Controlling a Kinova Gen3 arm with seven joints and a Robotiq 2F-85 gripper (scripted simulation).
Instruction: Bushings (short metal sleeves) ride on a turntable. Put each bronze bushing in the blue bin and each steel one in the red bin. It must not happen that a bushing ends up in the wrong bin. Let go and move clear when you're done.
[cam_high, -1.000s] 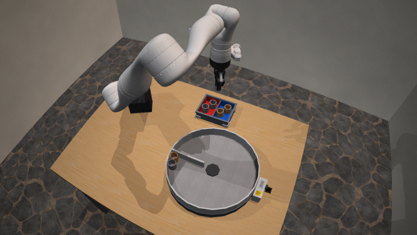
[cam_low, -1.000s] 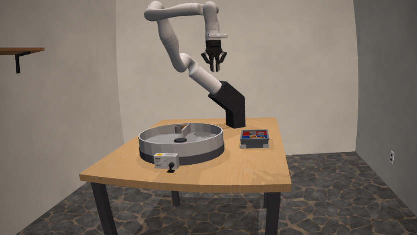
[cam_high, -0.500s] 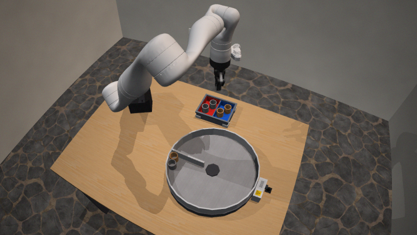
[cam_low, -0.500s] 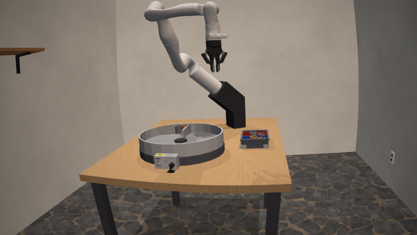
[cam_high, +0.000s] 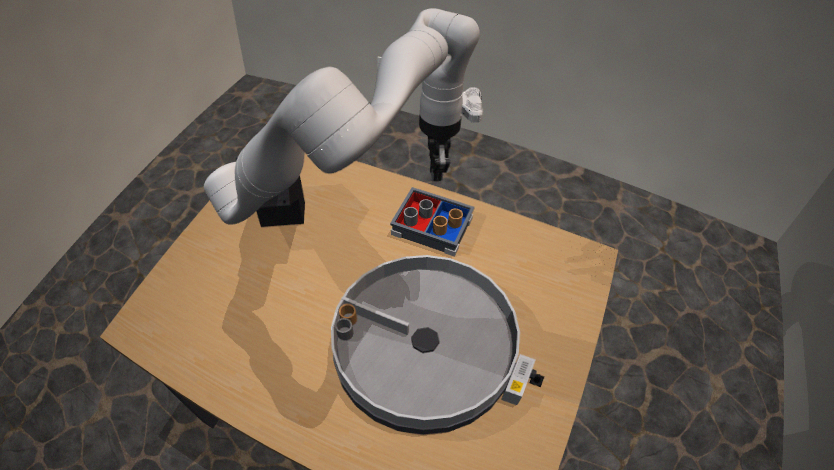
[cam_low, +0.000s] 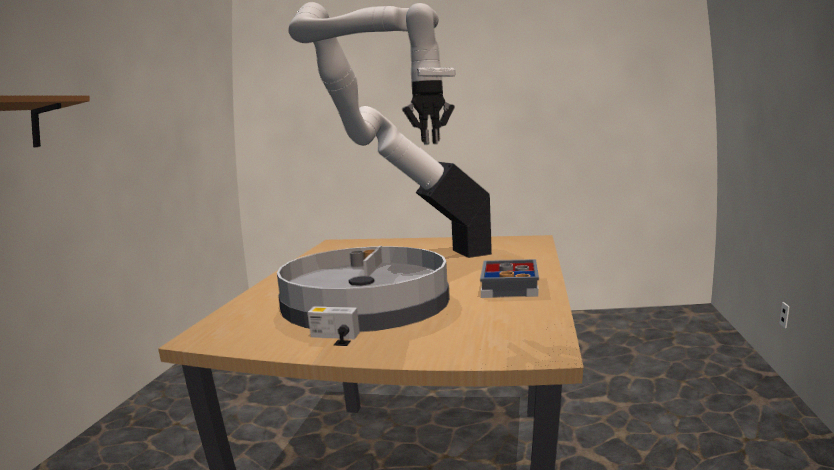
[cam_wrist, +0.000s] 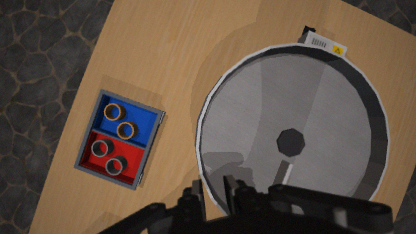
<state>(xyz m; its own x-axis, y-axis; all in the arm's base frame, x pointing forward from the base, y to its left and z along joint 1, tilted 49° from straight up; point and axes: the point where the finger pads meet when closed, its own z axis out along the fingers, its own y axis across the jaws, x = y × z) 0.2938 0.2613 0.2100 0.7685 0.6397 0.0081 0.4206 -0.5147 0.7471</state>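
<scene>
A pale wooden table (cam_high: 245, 303) carries a round grey walled turntable (cam_high: 373, 280), where one bronze bushing (cam_high: 348, 311) and one steel bushing (cam_high: 344, 329) sit against its straight bar. Two of each fill the blue bin (cam_high: 452, 233) and red bin (cam_high: 408, 207). High above, the gripper (cam_low: 431, 140) is nearly closed, holding nothing.

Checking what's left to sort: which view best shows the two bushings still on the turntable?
Top view: bronze bushing and steel bushing sit side by side at the turntable rim, at the divider bar's outer end. Exterior shows the steel one beside the bar, but the bronze one is partly hidden. In the wrist view, the gripper hides them.
</scene>
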